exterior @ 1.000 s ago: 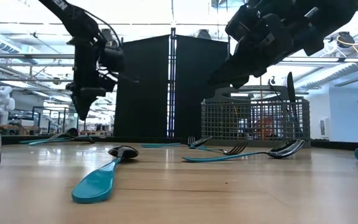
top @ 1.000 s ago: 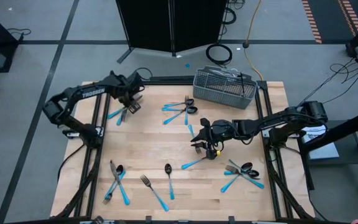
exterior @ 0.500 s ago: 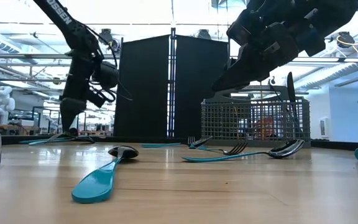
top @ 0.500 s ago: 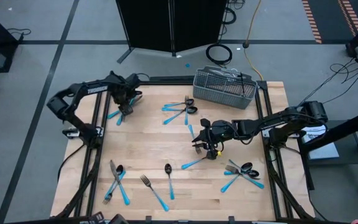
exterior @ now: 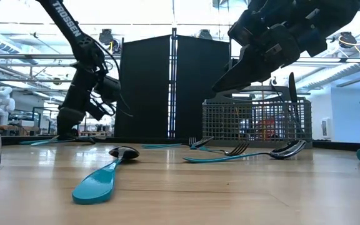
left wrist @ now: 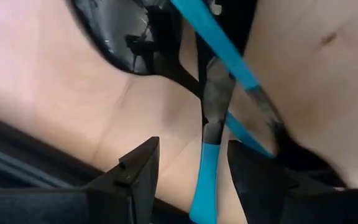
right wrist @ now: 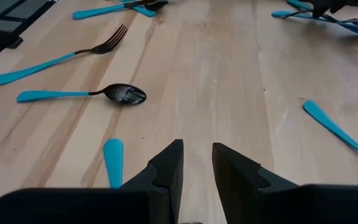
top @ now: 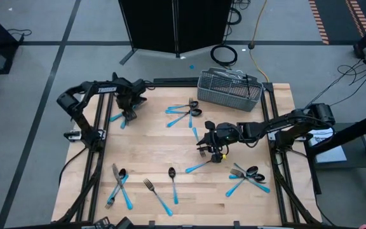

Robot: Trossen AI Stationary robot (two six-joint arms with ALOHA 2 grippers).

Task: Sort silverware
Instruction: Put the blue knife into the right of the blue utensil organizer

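Silverware with light-blue handles lies in groups on the wooden table. At the far left, a small pile (top: 119,118) holds a dark spoon bowl (left wrist: 123,37) and crossed handles. My left gripper (top: 127,113) points down at this pile, low over the table (exterior: 64,130). It is open (left wrist: 191,155), with a fork's blue handle (left wrist: 204,183) lying between its fingers; no touch shows. My right gripper (top: 203,147) hangs above the table's middle, slanting down. Its fingers stand a little apart (right wrist: 196,155) with nothing between them, beside a blue handle end (right wrist: 112,162).
A grey wire-mesh basket (top: 229,89) stands at the far right edge. Other silverware lies at the far middle (top: 186,113), near left (top: 118,184), near middle (top: 172,178) and near right (top: 250,177). One piece (top: 199,166) lies just below my right gripper. Bare wood shows at the middle left.
My left gripper has sunk toward the pile at the table's far left, from well above it to just over the table. It has rolled a little on the way. The silverware on the table has stayed where it was.
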